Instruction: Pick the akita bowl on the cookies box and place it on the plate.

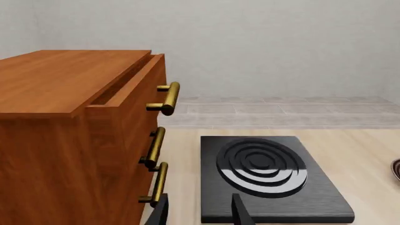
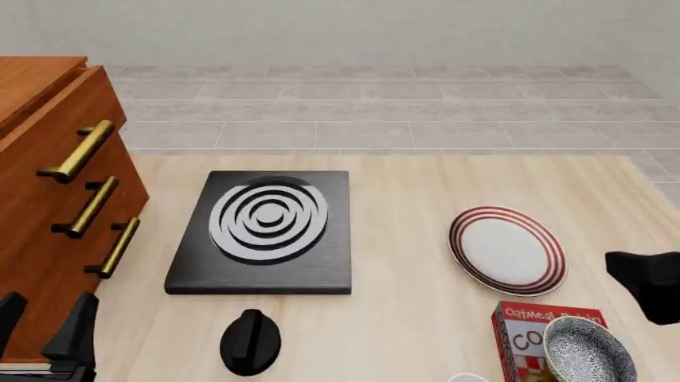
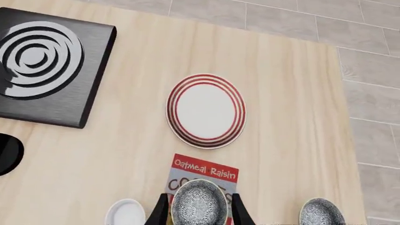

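The akita bowl (image 3: pixel 198 202), white inside with a dark speckled pattern, sits on the red cookies box (image 3: pixel 207 169) near the table's front right; the front view shows the bowl (image 2: pixel 588 351) on the box (image 2: pixel 523 341) too. The red-ringed white plate (image 3: pixel 206 110) lies just beyond the box, also seen as the plate (image 2: pixel 507 250) in the front view. My right gripper (image 3: pixel 198 216) is open, hanging above the bowl with a finger showing on either side of it, apart from it. My left gripper (image 1: pixel 200 213) is open and empty at the front left, by the cabinet.
A wooden drawer cabinet (image 2: pixel 43 183) with brass handles stands at the left, its top drawer slightly open. A black slab with white rings (image 2: pixel 266 227) lies mid-table, a black knob (image 2: pixel 251 342) in front of it. A second speckled bowl (image 3: pixel 321 212) and a small white dish (image 3: pixel 125 212) flank the box.
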